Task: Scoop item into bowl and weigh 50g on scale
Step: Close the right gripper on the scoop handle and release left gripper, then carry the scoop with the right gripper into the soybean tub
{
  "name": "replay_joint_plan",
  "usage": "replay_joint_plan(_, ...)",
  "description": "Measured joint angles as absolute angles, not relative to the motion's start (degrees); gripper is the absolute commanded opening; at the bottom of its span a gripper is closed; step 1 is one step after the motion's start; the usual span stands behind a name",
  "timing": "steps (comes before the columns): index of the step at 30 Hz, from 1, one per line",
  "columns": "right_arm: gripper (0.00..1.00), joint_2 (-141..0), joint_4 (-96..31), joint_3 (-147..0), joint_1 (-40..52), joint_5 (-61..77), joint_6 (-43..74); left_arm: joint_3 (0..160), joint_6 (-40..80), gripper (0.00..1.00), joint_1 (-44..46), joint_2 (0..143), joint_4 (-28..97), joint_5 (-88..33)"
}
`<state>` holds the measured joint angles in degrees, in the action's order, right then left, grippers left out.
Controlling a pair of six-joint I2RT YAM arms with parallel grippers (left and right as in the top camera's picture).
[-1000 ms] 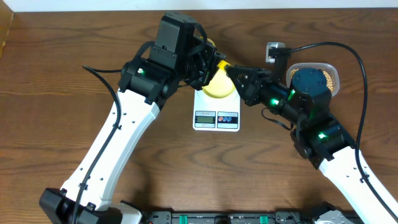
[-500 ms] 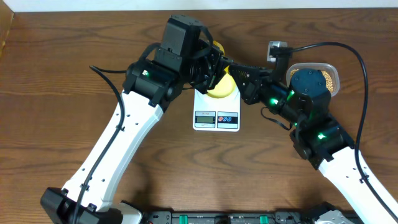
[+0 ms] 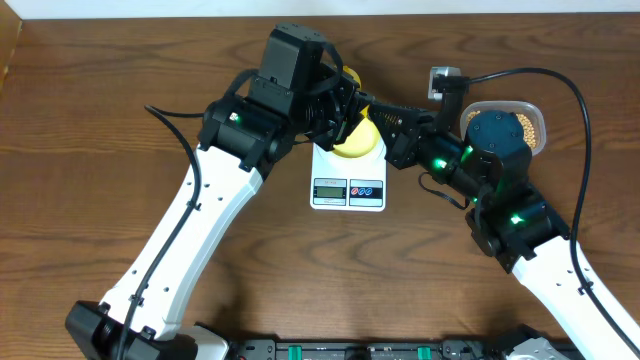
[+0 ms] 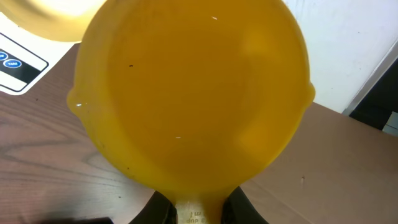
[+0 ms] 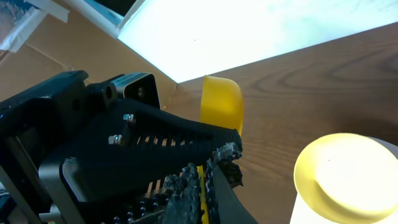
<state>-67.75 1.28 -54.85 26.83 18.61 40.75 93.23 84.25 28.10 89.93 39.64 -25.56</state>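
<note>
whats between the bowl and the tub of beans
The right pincer and its arm fill that stretch between bowl and tub, clearest in the overhead view.

Scale display (image 3: 329, 190): digits too small to read
Bowl (image 3: 354, 146): upper part covered overhead
Bean tub (image 3: 537, 122): mostly hidden under right arm (image 3: 497, 140)
Scoop (image 4: 186, 93): handle cut off below

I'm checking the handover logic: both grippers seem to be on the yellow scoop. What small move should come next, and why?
Probably the left gripper should open. The right gripper also looks shut on the handle of the scoop. The scoop is empty, and the beans sit in a tub on the right arm's side.
</note>
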Motion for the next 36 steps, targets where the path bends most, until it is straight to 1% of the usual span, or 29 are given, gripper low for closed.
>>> replay_joint_plan(3, 0.01, -67.75, 1.26, -54.85, 26.83, 18.63, 40.25, 93.23, 84.18, 0.09, 28.10, 89.93, 39.66, -25.30)
replay_joint_plan(6, 0.01, -67.75, 1.17, -54.85, 26.83, 18.63, 39.64, 93.23, 83.13, 0.22, 28.25, 89.93, 39.62, -24.64)
replay_joint_plan(14, 0.01, -67.77, 0.82, -54.85, 26.35, 17.52, 37.69, 93.23, 73.36, 0.41, 28.36, 89.93, 39.66, -22.22)
replay_joint_plan(15, 0.01, -67.77, 0.47, -54.85, 26.04, 17.52, 37.60, 93.23, 71.79, 0.50, 28.36, 89.93, 39.66, -21.71)
replay_joint_plan(16, 0.01, -67.77, -0.27, -54.92, 25.65, 17.67, 37.41, 93.23, 70.08, 0.64, 28.36, 89.93, 39.66, -20.91)
replay_joint_plan(17, 0.01, -67.77, -1.02, -55.02, 25.19, 17.80, 37.19, 93.23, 68.47, 0.71, 28.36, 89.93, 39.66, -20.25)
replay_joint_plan(18, 0.01, -67.77, -2.68, -55.46, 24.56, 18.04, 36.93, 93.23, 66.72, 0.87, 28.36, 89.93, 39.68, -19.53)
replay_joint_plan(22, 0.01, -67.92, -12.14, -59.75, 21.80, 18.35, 34.96, 93.23, 59.92, 0.90, 28.34, 89.93, 39.68, -16.29)
replay_joint_plan(26, 0.01, -69.45, -25.43, -69.25, 18.04, 18.46, 31.75, 93.23, 54.13, 0.91, 28.34, 89.93, 39.70, -14.44)
replay_joint_plan(27, 0.01, -70.30, -29.91, -72.58, 16.84, 18.48, 30.57, 93.23, 52.80, 0.98, 28.34, 89.93, 39.68, -14.20)
replay_joint_plan(30, 0.01, -73.60, -41.91, -81.54, 13.50, 18.55, 26.50, 93.23, 48.42, 1.00, 28.34, 89.93, 39.72, -13.52)
replay_joint_plan(32, 0.01, -75.96, -46.83, -85.86, 11.81, 18.50, 24.18, 93.23, 45.60, 1.00, 28.34, 89.93, 39.72, -13.34)
replay_joint_plan(33, 0.01, -78.04, -51.92, -89.08, 10.68, 18.52, 22.39, 93.23, 43.99, 1.00, 28.34, 89.93, 39.77, -13.23)
replay_joint_plan(36, 0.01, -84.14, -60.55, -95.98, 7.68, 17.47, 17.93, 93.23, 40.49, 1.00, 28.34, 89.93, 40.25, -13.13)
